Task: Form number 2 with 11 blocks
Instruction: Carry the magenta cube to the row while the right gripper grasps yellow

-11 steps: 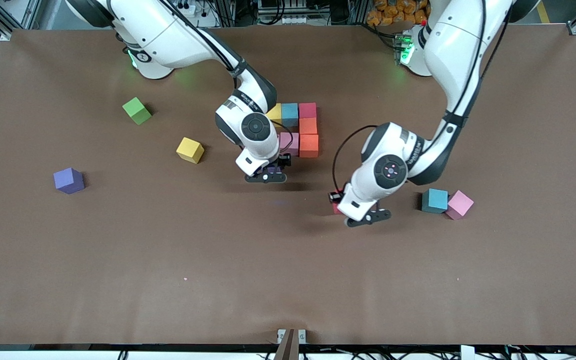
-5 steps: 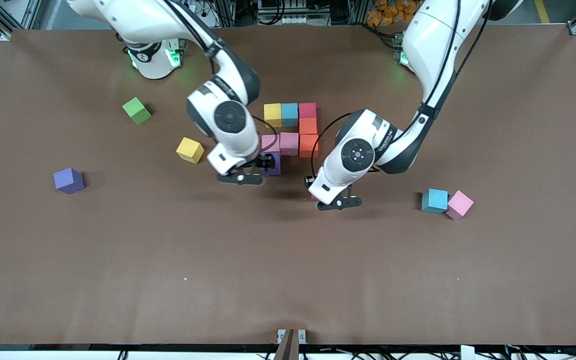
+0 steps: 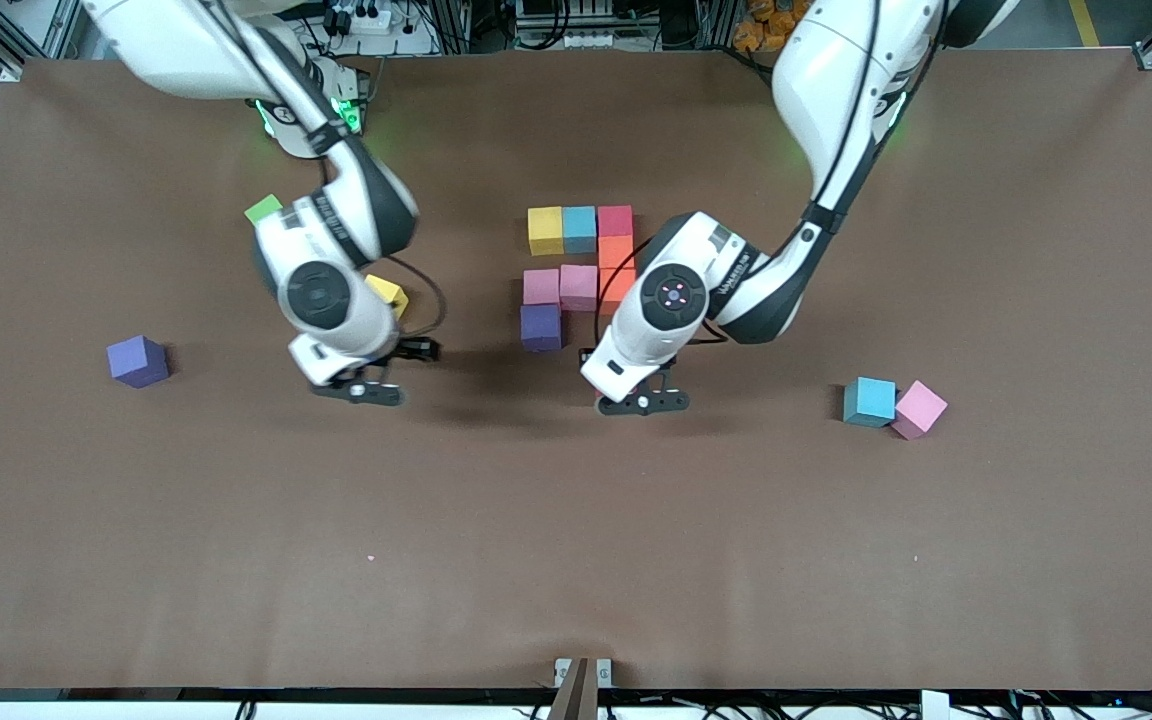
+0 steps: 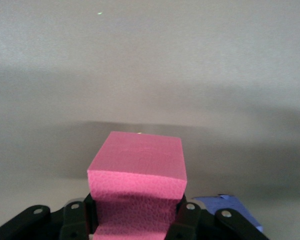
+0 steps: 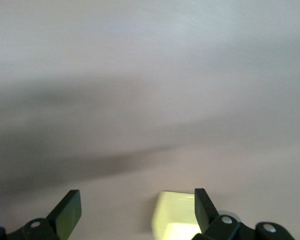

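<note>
The partial number 2 lies mid-table: yellow (image 3: 544,230), blue (image 3: 579,228) and red (image 3: 615,220) blocks in a row, then two orange blocks (image 3: 616,250), two pink blocks (image 3: 541,286) and a purple block (image 3: 541,327). My left gripper (image 3: 641,400) hangs over the table beside the purple block (image 4: 230,205), shut on a red block (image 4: 137,172). My right gripper (image 3: 361,388) is open and empty over the table by a loose yellow block (image 3: 388,293). In its wrist view that yellow block (image 5: 177,215) sits just inside one finger of the right gripper (image 5: 136,204).
Toward the right arm's end of the table lie a loose purple block (image 3: 137,360) and a lime-green cube (image 3: 263,208), the cube partly hidden by the arm. A light blue block (image 3: 869,401) and a pink block (image 3: 920,409) touch each other toward the left arm's end.
My right gripper left the purple block at the digit and swung over toward the loose yellow block. My left gripper carried the red block toward the digit.
</note>
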You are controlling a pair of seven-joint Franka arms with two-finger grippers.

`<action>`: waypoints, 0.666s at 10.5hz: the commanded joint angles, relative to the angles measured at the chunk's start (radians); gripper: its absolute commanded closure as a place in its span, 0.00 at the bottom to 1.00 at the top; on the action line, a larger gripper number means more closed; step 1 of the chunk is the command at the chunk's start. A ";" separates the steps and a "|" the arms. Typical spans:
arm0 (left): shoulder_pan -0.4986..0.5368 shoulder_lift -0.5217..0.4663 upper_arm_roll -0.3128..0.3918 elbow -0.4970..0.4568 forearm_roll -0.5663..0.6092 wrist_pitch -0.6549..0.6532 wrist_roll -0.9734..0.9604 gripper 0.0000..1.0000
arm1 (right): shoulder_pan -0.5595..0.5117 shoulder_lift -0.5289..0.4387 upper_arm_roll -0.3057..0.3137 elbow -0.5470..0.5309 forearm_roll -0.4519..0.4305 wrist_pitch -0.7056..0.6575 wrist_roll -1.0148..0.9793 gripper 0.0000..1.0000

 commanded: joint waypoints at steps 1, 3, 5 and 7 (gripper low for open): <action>-0.051 0.054 0.031 0.118 -0.030 -0.064 -0.035 1.00 | -0.051 -0.113 0.016 -0.200 -0.002 0.089 0.001 0.00; -0.103 0.107 0.066 0.212 -0.030 -0.136 -0.049 1.00 | -0.049 -0.151 0.016 -0.300 0.050 0.161 0.006 0.00; -0.151 0.134 0.126 0.256 -0.079 -0.164 -0.069 1.00 | -0.042 -0.174 0.027 -0.362 0.090 0.189 0.006 0.00; -0.186 0.187 0.160 0.350 -0.104 -0.199 -0.103 1.00 | -0.040 -0.178 0.027 -0.417 0.138 0.250 0.006 0.00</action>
